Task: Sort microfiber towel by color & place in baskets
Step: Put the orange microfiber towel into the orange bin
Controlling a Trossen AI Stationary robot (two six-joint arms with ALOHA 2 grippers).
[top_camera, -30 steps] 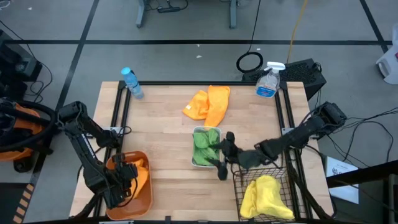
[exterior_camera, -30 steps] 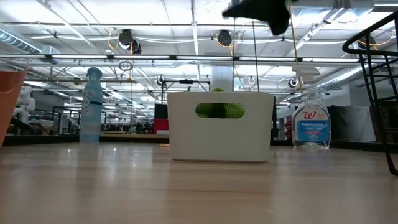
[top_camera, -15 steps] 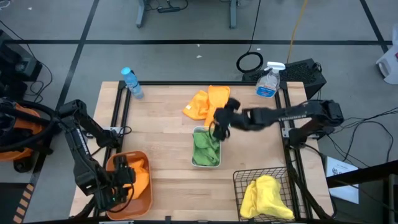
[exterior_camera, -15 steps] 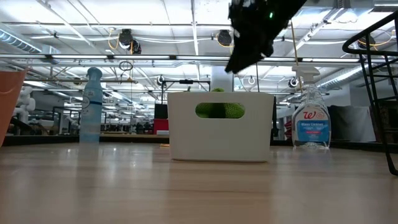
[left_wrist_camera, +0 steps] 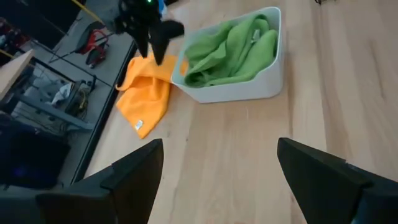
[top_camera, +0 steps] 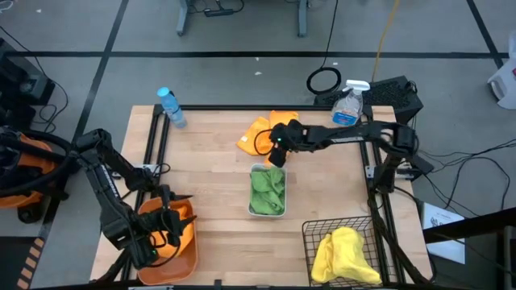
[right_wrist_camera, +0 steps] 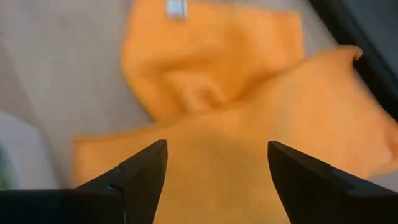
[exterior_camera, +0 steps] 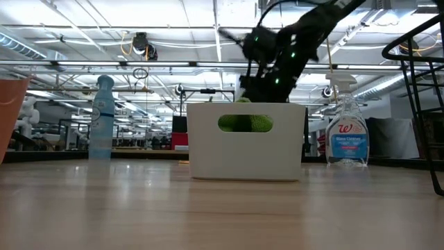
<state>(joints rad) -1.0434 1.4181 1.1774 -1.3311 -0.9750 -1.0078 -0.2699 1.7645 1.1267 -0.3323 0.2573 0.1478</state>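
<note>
Orange tub (exterior_camera: pixel 10 104) cut by low view's edge, orange towels (top_camera: pixel 266 133) part-hidden under right hand (top_camera: pixel 276 153).

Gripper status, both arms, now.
Left gripper: open, empty, above the orange tub.
Right gripper: open, empty, over the orange towels.

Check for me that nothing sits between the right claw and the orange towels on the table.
Nothing visible does. The right claw hangs open directly above the orange towels, and its own wrist view shows only orange cloth between its fingers. The white bin of green towels sits beside them, not in the path.
</note>
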